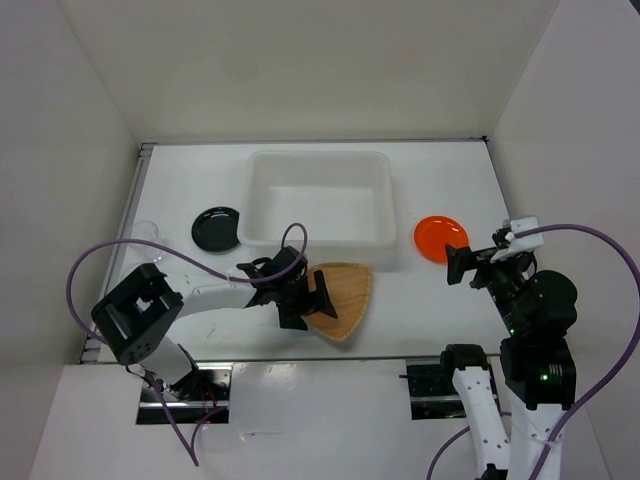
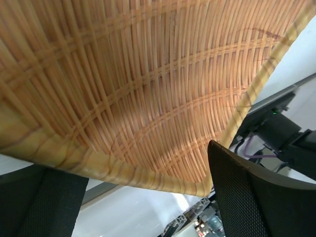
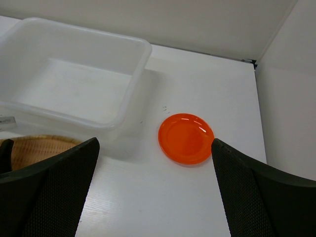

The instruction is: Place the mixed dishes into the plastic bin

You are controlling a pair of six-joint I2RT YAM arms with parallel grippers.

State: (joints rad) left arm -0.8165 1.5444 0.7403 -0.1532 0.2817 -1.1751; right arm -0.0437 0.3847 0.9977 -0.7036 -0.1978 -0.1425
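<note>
The tan woven basket tray (image 1: 350, 292) lies on the table in front of the plastic bin (image 1: 262, 190), which holds nothing. My left gripper (image 1: 306, 298) is open at the tray's left edge. In the left wrist view the tray's weave (image 2: 148, 89) fills the frame, with its rim between the spread fingers (image 2: 256, 197). The orange plate (image 1: 441, 238) lies right of the bin. My right gripper (image 1: 460, 265) is open and empty just in front of it, and the plate (image 3: 186, 138) shows between its fingers. The black plate (image 1: 216, 229) lies left of the bin. One clear cup (image 1: 147, 234) shows faintly at the far left.
White walls close in the table on the left, back and right. The left arm's purple cable (image 1: 120, 250) loops over the table near the cup and black plate. The bin (image 3: 140, 59) and a corner of the tray (image 3: 39, 148) show in the right wrist view.
</note>
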